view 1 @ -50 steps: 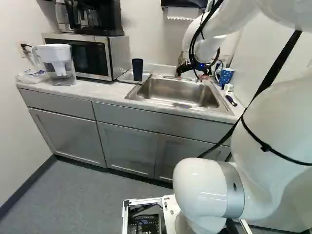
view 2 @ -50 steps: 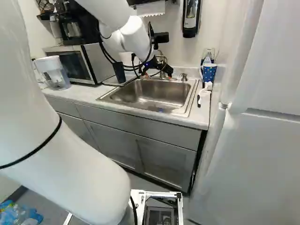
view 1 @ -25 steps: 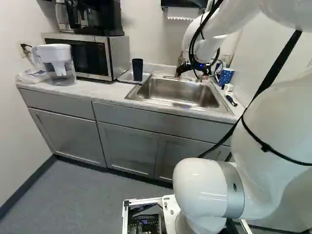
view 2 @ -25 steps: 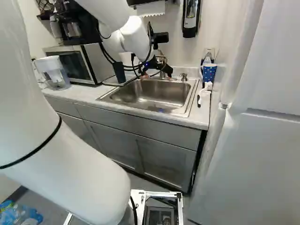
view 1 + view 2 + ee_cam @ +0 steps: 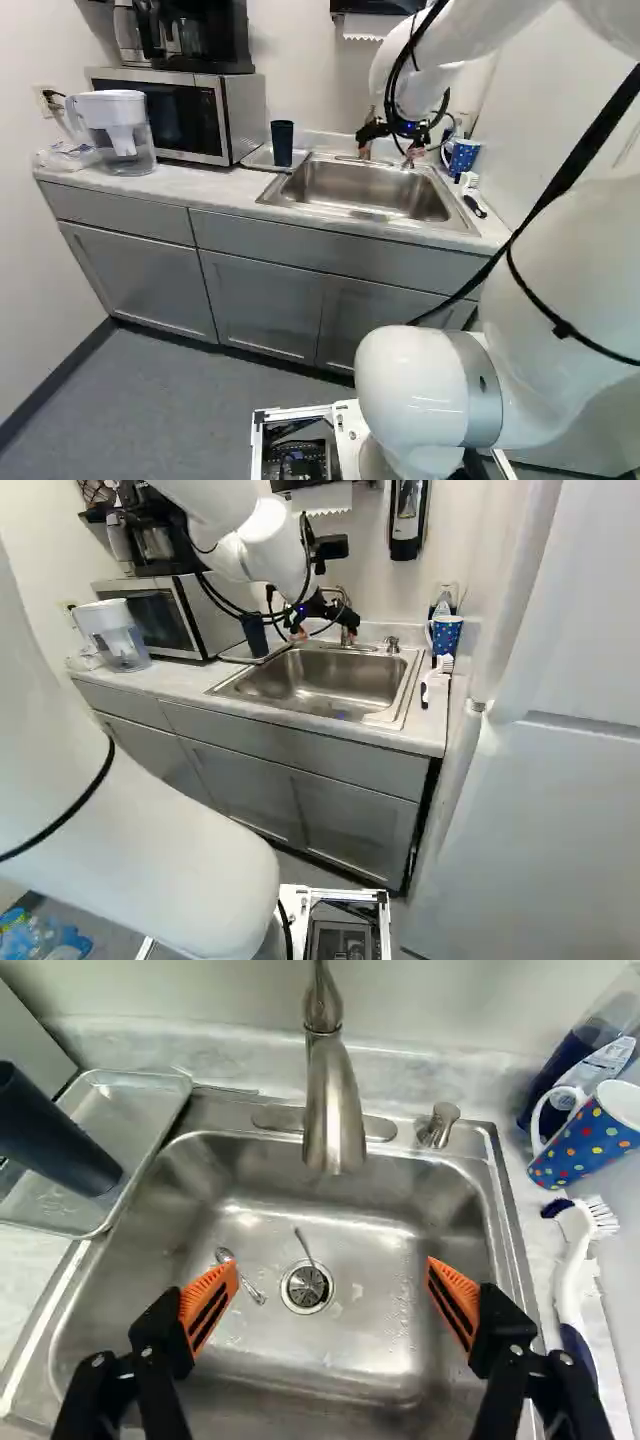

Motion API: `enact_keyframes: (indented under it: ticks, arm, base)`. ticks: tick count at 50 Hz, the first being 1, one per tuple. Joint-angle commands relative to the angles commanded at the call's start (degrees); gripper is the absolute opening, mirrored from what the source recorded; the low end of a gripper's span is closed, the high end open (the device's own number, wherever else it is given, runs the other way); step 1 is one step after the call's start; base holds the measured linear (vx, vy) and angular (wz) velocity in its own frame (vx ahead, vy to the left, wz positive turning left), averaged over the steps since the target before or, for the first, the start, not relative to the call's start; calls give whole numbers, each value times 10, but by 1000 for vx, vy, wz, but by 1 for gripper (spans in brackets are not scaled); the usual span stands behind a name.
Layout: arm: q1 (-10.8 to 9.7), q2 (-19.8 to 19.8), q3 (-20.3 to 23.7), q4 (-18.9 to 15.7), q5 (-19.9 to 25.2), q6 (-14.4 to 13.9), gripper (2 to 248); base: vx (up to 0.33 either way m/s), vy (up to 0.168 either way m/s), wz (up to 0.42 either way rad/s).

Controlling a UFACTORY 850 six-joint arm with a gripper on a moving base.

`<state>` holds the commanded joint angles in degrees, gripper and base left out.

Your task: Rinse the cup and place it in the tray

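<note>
Above the sink, my gripper (image 5: 392, 142) hangs near the faucet; the wrist view shows the gripper (image 5: 325, 1305) open, nothing between its orange pads. A dark cup (image 5: 282, 143) stands upright in the metal tray (image 5: 125, 1105) on the counter beside the sink; the wrist view shows the dark cup (image 5: 55, 1135) too. A blue dotted mug (image 5: 590, 1138) stands on the other side of the sink (image 5: 320, 681), by the wall. The faucet (image 5: 333, 1110) is ahead of the fingers. No water is seen running.
Spoons (image 5: 240, 1278) lie in the sink near the drain. A dish brush (image 5: 573, 1280) lies beside it, with a soap bottle (image 5: 590, 1050) behind the mug. A microwave (image 5: 185, 113) and a water pitcher (image 5: 118, 130) stand past the tray. A soap dispenser (image 5: 406, 520) hangs on the wall.
My arm has shifted a little, carrying the open gripper slightly toward the left of both base views. The cup, mug and tray have not moved, and the base stands still.
</note>
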<state>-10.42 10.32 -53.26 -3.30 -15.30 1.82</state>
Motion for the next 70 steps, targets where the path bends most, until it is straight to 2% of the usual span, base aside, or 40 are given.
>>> enact_keyframes:
  ticks: [70]
  arm:
    - [3, 6, -1, 0, 0, 0, 247]
  base:
    - [-3, 3, 0]
